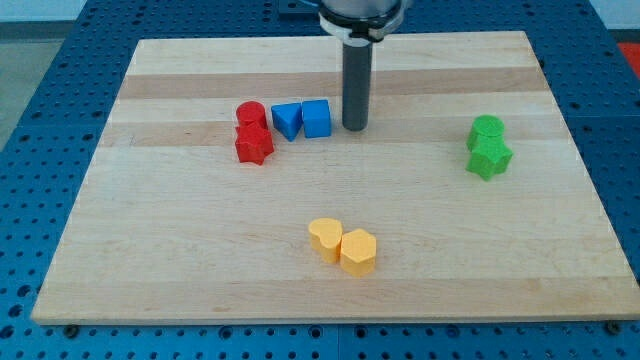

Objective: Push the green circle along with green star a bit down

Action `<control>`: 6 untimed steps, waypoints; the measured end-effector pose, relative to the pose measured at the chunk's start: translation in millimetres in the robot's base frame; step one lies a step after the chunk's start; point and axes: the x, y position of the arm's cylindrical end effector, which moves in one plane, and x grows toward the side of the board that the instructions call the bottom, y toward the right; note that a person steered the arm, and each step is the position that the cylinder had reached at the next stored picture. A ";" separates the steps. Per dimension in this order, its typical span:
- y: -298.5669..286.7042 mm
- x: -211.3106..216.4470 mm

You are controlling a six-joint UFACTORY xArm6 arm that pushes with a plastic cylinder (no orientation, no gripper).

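nearest the view's bottom, two small yellow blocks sit touching on the pale wooden table [150, 260]: a yellow heart-shaped block [324, 238] and, just to its right, a yellow hexagonal block [358, 251]; neither belongs to this step and both lie well apart from it. further up, at the view's right, stand the task's pieces: the green star block [489, 158] with the green circle block [487, 128] touching it on the far side, stacked in a line up the view. at the left of that depth sit a red star-like block [253, 146] and a red cylinder block [250, 114], then a blue triangular block [286, 120] and a blue cube block [316, 117]. my tip [354, 128] rests just right of the blue cube, well apart from the green pair. there is no hand on this arm, only the dark rod, so nothing is held. to do this well, i judge the tip should travel right, passing above the green circle, settle beyond its far edge on the pair's centre line, then press gently toward the view's bottom so circle drives star without either slipping sideways, and stop early.
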 end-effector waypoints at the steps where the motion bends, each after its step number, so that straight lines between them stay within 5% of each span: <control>1: 30.1 0.0; 4: 150.8 -25.3; 6: 168.2 19.7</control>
